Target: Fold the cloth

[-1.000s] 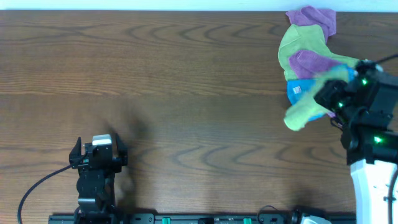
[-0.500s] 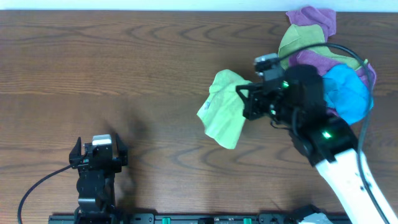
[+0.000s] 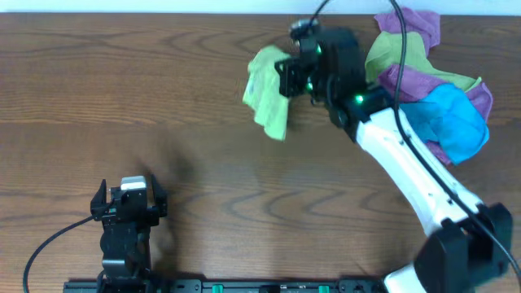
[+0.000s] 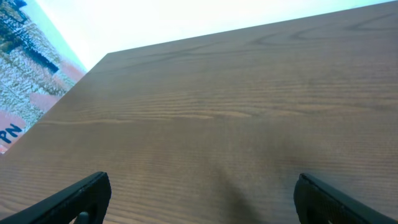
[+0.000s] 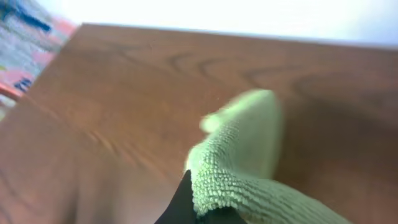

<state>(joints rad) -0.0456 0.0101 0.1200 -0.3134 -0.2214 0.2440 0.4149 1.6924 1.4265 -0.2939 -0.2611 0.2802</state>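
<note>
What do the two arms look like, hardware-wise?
Left arm: all black, with a silver-white block at the left gripper and a black cable looping off its side. Right arm: white links, black joints, a black wrist housing with green LEDs, and black cables running along it. The right gripper is black.

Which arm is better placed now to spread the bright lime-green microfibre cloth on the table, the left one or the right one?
The right. The right gripper holds the bright lime-green microfibre cloth, bunched, over the wooden table. The left gripper is open and empty, far away near the front edge.
</note>
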